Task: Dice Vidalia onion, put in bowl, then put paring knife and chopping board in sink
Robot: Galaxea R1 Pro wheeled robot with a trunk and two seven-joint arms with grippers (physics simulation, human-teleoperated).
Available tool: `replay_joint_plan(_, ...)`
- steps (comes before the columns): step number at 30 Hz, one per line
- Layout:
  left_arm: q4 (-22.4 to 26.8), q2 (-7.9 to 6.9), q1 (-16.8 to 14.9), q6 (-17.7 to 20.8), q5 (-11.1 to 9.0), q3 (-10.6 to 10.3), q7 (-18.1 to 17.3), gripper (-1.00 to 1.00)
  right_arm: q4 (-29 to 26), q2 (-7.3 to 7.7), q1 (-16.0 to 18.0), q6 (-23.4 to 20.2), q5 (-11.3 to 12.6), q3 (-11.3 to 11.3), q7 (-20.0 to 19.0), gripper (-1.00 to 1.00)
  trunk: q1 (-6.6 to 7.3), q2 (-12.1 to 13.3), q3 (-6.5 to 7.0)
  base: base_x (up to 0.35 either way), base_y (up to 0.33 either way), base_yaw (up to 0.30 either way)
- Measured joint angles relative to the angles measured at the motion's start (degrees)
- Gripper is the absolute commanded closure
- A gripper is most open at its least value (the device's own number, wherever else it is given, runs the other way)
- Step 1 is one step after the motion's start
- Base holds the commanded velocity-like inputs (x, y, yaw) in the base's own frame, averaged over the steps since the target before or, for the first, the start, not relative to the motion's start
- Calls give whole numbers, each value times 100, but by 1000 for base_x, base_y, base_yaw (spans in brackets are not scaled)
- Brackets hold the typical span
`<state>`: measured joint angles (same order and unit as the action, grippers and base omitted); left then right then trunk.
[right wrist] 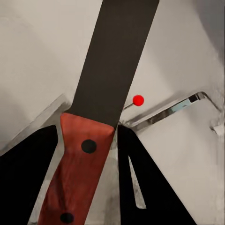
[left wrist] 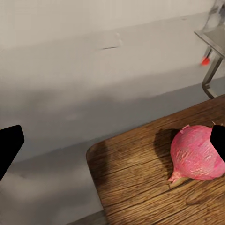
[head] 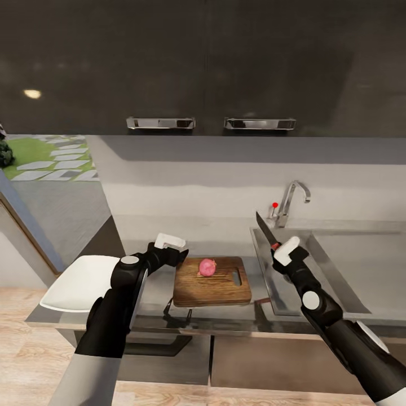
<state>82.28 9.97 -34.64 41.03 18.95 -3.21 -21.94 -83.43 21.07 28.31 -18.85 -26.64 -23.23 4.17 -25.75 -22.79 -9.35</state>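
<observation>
Right end effector (right wrist: 86,154) grips paring knife (right wrist: 101,108); head view adds onion (head: 207,267).

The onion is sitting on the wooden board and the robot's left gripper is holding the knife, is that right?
Not quite. In the head view the onion does sit on the chopping board, but the right gripper holds the paring knife. The left gripper is open, beside the board.

**Hidden and cut-off items**

Bowl (head: 79,285): right side covered by the left arm. Sink (head: 361,265): right end cut by the head view's edge, drain hidden. Paring knife (right wrist: 101,117): tip and handle end ran past the right wrist view's edges. Onion (left wrist: 199,153): partly cropped in the left wrist view.
</observation>
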Motion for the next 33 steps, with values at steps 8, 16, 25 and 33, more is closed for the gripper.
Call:
replay_joint_plan(8,0,0,0,1,-3,-5,2,-100,-2,36,0,49,-1508,-6,-83,100,0,0,0,0,0,0)
replay_joint_plan(16,0,0,-1,1,-4,-8,-4,-100,5,513,2,778,-1592,607,-1685,100,0,0,0,0,0,0)
replay_joint_plan(25,0,0,-1,1,-5,-9,-5,-100,-101,577,2,1829,-1632,1250,-2496,100,0,0,0,0,0,0)
replay_joint_plan(33,8,0,-2,1,-5,-12,-3,-100,-132,579,2,2204,-1645,1259,-2492,100,0,0,0,0,0,0)
